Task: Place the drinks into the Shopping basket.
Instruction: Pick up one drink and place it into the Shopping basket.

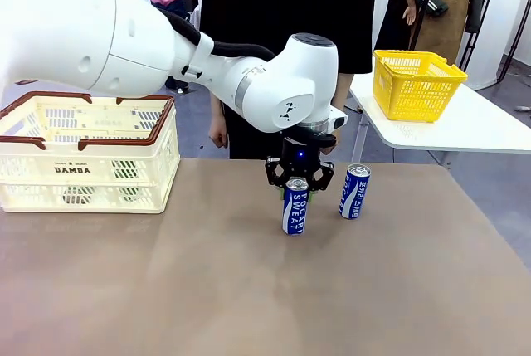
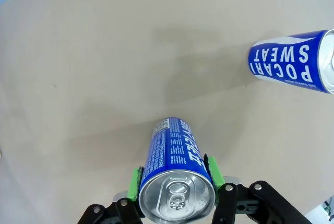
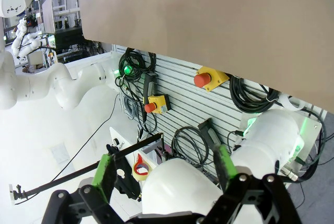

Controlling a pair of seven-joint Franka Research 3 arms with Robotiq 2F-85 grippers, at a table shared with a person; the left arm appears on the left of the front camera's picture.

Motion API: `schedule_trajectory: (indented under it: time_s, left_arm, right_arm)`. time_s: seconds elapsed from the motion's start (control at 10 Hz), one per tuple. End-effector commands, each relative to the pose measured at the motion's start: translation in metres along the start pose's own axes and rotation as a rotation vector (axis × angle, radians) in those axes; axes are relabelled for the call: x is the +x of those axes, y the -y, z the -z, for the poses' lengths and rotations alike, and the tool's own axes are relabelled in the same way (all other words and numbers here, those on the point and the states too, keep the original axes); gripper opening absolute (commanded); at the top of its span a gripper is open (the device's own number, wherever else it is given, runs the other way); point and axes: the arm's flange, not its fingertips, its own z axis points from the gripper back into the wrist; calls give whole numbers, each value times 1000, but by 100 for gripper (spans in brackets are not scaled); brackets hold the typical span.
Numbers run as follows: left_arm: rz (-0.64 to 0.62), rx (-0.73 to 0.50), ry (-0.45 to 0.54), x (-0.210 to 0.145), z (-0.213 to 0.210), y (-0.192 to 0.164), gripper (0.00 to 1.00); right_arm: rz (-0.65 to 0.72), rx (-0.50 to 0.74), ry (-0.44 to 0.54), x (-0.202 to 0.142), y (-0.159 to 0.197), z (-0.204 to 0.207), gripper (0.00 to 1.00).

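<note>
The brown table (image 1: 166, 290) carries the cream Shopping basket (image 1: 50, 186) at its far left corner, upright, with the brown handles folded onto the rim. The white left arm (image 1: 124, 41) reaches across the middle and points its left gripper (image 1: 297, 183) straight down. In the left wrist view, the green pads (image 2: 213, 169) press both sides of an upright Pocari Sweat can (image 1: 294, 211) (image 2: 175, 156), gripping it just below its silver top. This can stands on the table right of the middle. A second can (image 1: 354, 192) (image 2: 292, 62) stands just beside it, toward the right edge, not touching. The right gripper (image 3: 164, 164) is spread wide, holding nothing.
</note>
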Motion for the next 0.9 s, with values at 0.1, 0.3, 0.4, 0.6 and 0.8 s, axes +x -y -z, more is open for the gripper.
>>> schedule_trajectory:
  time_s: [0.1,0.3,0.4,0.6,0.8]
  left_arm:
    - [80,-68,6,-23,-79,-29,0]
    - [180,-84,-79,-60,-156,-75,0]
    - [165,-105,-66,-76,-172,-90,0]
    - [188,-137,-36,-139,-200,-129,0]
    - [177,-81,57,-198,-203,-160,0]
  right_arm:
    - [-14,8,2,0,-1,-2,100]
    - [-14,8,2,0,-1,-2,100]
    - [-14,8,2,0,-1,-2,100]
    - [-14,8,2,0,-1,-2,100]
    - [-14,8,2,0,-1,-2,100]
